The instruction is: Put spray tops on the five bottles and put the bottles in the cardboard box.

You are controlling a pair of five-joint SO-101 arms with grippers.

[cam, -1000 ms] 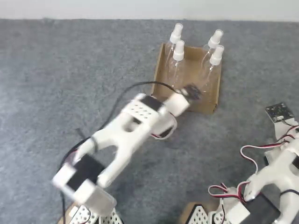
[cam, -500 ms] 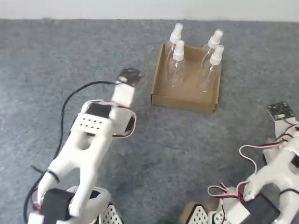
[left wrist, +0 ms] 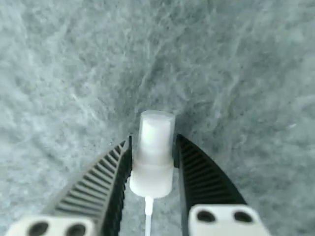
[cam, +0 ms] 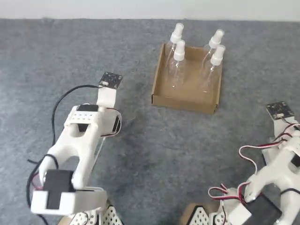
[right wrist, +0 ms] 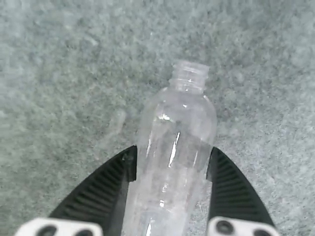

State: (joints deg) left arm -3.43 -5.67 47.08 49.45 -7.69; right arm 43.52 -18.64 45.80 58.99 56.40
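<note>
A white spray top sits between the black fingers of my left gripper, which is partly open around it above grey carpet; its thin dip tube runs back toward the wrist. My right gripper is half open around a clear bottle whose open neck has no top. In the high view the left arm stands left of the cardboard box, and the right arm is at the lower right. Several capped bottles stand upright in the box.
Grey carpet covers the table between the two arms and in front of the box. The box's front half holds two of the bottles. A black cable loops beside the left arm.
The left arm has swung from the front of the box to the left, over open carpet. The right arm has barely moved.
</note>
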